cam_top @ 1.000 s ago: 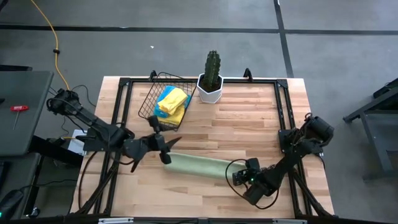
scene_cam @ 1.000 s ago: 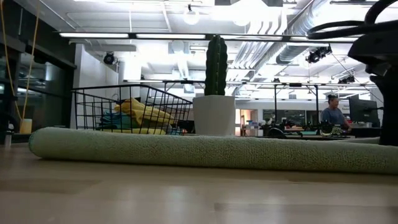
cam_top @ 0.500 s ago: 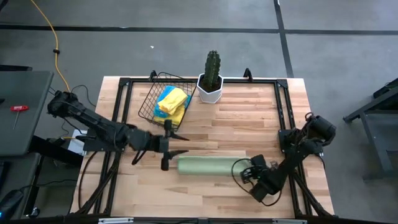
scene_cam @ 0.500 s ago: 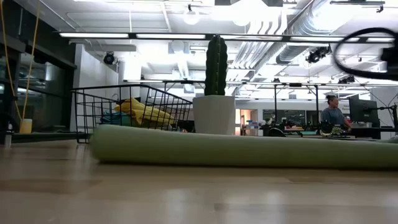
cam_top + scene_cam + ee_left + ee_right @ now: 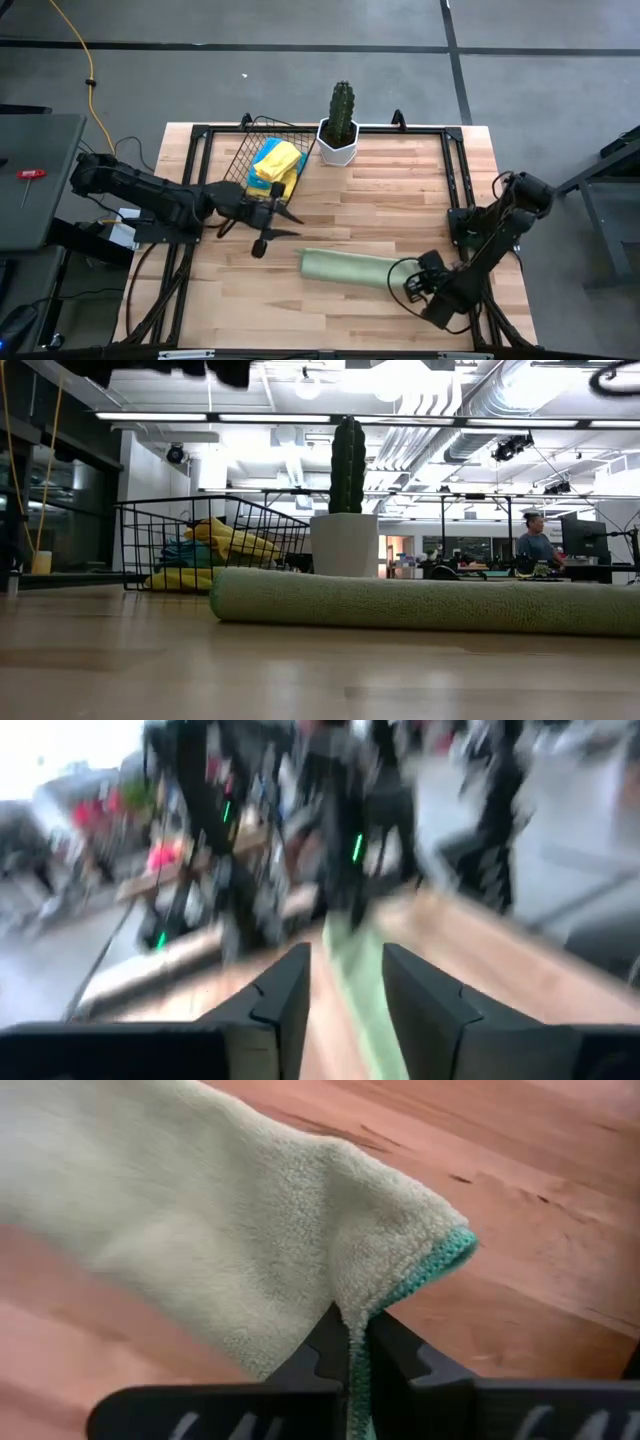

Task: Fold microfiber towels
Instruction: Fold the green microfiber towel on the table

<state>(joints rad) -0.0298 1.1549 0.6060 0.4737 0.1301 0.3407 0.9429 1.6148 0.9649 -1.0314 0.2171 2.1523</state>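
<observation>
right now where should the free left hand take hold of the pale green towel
Take the free end of the pale green towel, the one nearest the left hand. The right hand already pinches the opposite end at its teal-edged corner. The towel lies bunched on the table as a long narrow roll, so probably come down from above and pinch an end corner, fingers across the edge.

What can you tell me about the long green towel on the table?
The pale green towel is soft and fuzzy, with a teal stitched edge. It lies bunched into a long roll on the wooden table, near the front, away from the wire basket. The right gripper is shut on its end, pinching a corner. The left gripper is off it, near the basket.
</observation>
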